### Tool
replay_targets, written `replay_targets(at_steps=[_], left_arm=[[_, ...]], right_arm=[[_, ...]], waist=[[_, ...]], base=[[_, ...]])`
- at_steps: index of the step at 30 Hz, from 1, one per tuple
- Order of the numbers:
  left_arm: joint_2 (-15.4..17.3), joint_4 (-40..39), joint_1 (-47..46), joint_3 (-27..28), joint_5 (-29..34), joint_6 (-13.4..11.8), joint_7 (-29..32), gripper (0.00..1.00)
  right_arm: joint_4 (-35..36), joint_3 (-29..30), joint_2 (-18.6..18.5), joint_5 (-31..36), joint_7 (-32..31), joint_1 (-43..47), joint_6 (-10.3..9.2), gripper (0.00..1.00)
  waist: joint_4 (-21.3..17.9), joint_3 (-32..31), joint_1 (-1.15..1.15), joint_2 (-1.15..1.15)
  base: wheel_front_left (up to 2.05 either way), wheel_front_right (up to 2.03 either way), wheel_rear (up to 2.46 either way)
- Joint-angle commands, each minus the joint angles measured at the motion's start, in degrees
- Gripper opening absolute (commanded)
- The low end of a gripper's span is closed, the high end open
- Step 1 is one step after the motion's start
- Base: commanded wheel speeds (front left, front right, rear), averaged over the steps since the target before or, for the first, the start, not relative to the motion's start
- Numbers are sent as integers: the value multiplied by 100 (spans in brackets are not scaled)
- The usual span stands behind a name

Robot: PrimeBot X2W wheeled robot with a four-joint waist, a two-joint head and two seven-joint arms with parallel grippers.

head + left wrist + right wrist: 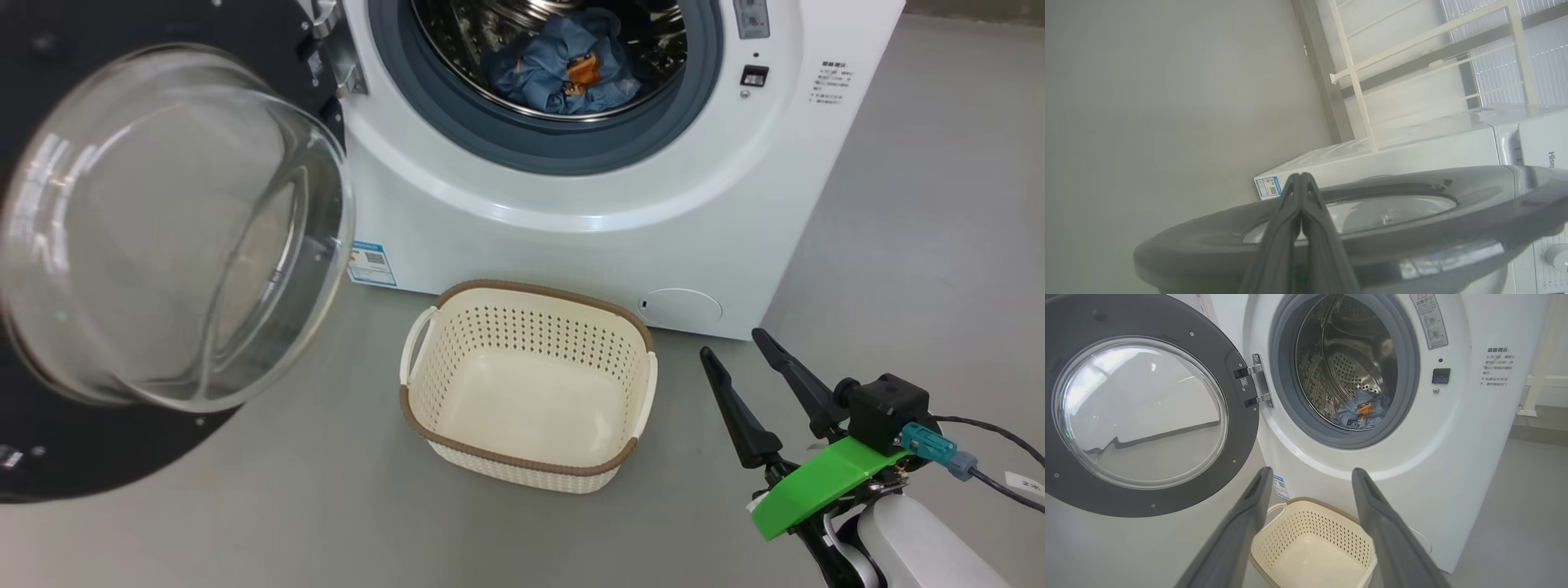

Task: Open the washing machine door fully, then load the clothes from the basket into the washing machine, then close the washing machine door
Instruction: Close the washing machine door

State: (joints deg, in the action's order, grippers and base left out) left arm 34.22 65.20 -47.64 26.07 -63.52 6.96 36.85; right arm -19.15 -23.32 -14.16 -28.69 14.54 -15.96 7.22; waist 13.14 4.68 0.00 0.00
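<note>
Beside the basket [522, 408] the right claw [733, 343] spreads wide, empty; the left claw [1300, 177] is clamped closed, empty.

The left hand [1301, 179] was seen with its two dark fingers pressed together, in front of the glossy rim of the washing machine door [1208, 241] and beside its glass window [1392, 210]; contact could not be told. Behind, the white washing machine [1412, 151], marked with a blue label sticker [1268, 187], was shown on the grey floor [1147, 102].
</note>
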Motion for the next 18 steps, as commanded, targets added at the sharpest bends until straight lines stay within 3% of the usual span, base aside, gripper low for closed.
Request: replay_targets(at_steps=[1, 10, 18], left_arm=[[38, -192, 124, -35, -110, 51, 222, 0], [-143, -1170, 914, -80, -711, 52, 1668, 0], [-825, -2648, 1790, -258, -1229, -59, 2943, 0]], right_arm=[[110, -27, 16, -24, 46, -18, 26, 100], [103, 19, 84, -25, 46, 80, 26, 100], [85, 61, 157, -57, 46, 161, 26, 100]], waist=[[29, -38, 0, 0], [82, -186, 0, 0], [104, -347, 0, 0]], base=[[0, 0, 0], [0, 0, 0], [0, 0, 0]])
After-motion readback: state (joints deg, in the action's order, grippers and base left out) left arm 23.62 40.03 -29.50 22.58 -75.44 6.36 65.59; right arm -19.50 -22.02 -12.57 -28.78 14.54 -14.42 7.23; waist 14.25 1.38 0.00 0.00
